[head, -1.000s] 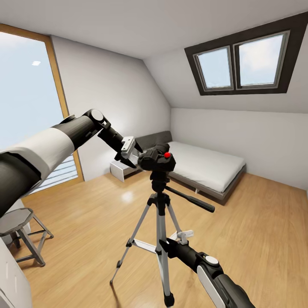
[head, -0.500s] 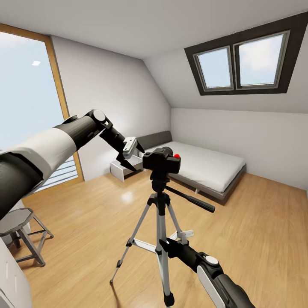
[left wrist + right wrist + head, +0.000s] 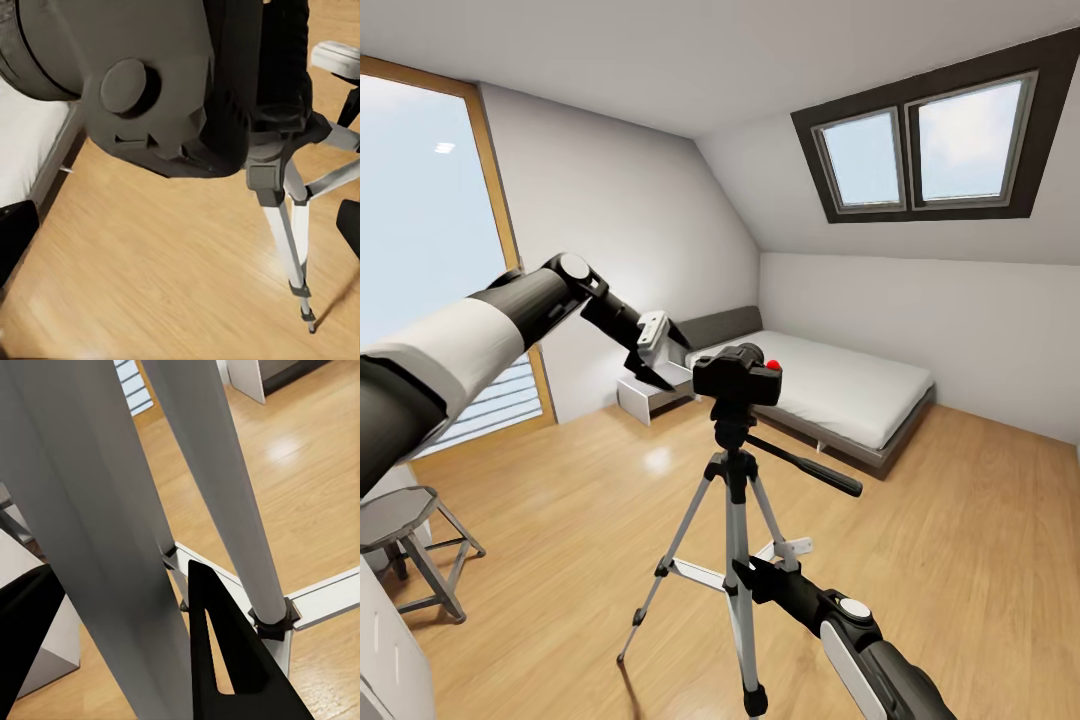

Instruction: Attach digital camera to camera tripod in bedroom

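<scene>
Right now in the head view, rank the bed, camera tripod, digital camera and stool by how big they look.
1. Camera tripod
2. Bed, close to the tripod and farther off, so that order is unsure
3. Stool
4. Digital camera

The floor [image 3: 960, 520] looks like light wood planks with a soft sheen and a bright glare patch. The tripod [image 3: 735, 520] has smooth silver metal legs with matt black plastic joints. The camera [image 3: 737, 377] is matt black with a glossy red button. The bed [image 3: 840, 385] has a smooth pale cloth top. The walls [image 3: 620, 220] are flat matt grey. The stool [image 3: 405, 535] looks like dull grey metal.
</scene>
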Robot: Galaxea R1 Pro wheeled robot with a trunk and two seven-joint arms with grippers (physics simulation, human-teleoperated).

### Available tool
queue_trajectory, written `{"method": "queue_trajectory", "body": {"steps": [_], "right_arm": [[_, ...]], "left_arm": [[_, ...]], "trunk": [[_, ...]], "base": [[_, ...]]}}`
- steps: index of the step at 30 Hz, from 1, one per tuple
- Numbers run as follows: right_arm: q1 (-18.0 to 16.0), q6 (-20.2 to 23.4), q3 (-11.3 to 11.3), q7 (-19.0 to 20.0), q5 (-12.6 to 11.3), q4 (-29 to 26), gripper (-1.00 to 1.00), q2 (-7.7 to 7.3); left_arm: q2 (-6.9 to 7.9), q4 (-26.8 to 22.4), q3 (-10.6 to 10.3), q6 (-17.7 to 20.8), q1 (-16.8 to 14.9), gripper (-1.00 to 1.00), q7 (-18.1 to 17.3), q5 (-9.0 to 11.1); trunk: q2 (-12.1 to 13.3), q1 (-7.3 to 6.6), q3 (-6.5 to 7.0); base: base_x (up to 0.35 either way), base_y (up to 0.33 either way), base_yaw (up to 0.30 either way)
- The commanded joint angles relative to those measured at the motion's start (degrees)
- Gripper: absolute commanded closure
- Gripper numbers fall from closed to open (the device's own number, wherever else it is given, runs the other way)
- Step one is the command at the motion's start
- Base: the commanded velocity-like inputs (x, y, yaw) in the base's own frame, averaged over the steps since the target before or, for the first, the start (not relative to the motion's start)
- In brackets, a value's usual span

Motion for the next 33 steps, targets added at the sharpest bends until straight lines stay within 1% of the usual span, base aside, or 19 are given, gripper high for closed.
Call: {"method": "queue_trajectory", "body": {"steps": [1, 7, 8, 12, 13, 14, 17, 18, 25, 33], "right_arm": [[0.0, 0.3, 0.1, 0.0, -0.9, -0.1, 1.00, -0.03], [0.0, 0.3, 0.1, 0.0, -0.8, -0.1, 1.00, -0.03], [0.0, 0.3, 0.1, 0.0, -0.8, -0.1, 1.00, -0.03], [0.0, 0.3, 0.2, 0.0, -0.8, -0.1, 1.00, -0.03], [0.0, 0.3, 0.2, 0.0, -0.8, -0.1, 1.00, -0.03], [0.0, 0.3, 0.2, 0.0, -0.8, -0.1, 1.00, -0.03], [0.0, 0.3, 0.2, 0.0, -0.8, -0.1, 1.00, -0.02], [0.0, 0.3, 0.2, 0.0, -0.8, -0.1, -1.00, -0.02], [0.0, 0.3, 0.1, 0.0, 0.7, -0.1, -1.00, -0.01], [0.0, 0.3, 0.0, 0.0, 1.1, -0.1, -1.00, -0.03]], "left_arm": [[0.35, 0.0, -0.2, -0.6, 0.0, -1.00, 0.5, 0.5], [1.80, 0.0, 0.4, -0.3, 0.0, -1.00, 2.8, 0.5], [1.80, 0.0, 0.4, -0.3, 0.0, -1.00, 2.8, 0.5], [2.83, 0.0, 0.7, -0.1, 0.1, -1.00, 4.6, 0.5], [2.83, 0.0, 0.7, -0.1, 0.1, -1.00, 4.6, 0.5], [3.24, 0.0, 0.7, -0.1, 0.1, -1.00, 5.1, 0.6], [3.52, 0.0, 0.8, 0.0, 0.1, -1.00, 5.5, 0.6], [3.63, 0.0, 0.8, 0.0, 0.1, -1.00, 5.6, 0.7], [4.12, 0.0, 0.9, 0.1, 0.1, -1.00, 6.1, 0.7], [4.22, 0.0, 0.9, 0.1, 0.1, -1.00, 6.1, 0.7]], "trunk": [[-0.1, 0.02, -0.02], [-0.1, 0.02, -0.02], [-0.1, 0.02, -0.02], [-0.1, 0.02, -0.02], [-0.1, 0.02, -0.02], [-0.1, 0.02, -0.02], [-0.1, 0.02, -0.02], [-0.1, 0.02, -0.02], [-0.1, 0.02, -0.02], [-0.1, 0.02, -0.02]], "base": [[0.000, 0.000, 0.000], [0.000, 0.000, 0.000], [0.000, 0.000, 0.000], [0.000, 0.000, 0.000], [0.000, 0.000, 0.000], [0.000, 0.000, 0.000], [0.000, 0.000, 0.000], [0.000, 0.000, 0.000], [0.000, 0.000, 0.000], [0.000, 0.000, 0.000]]}}
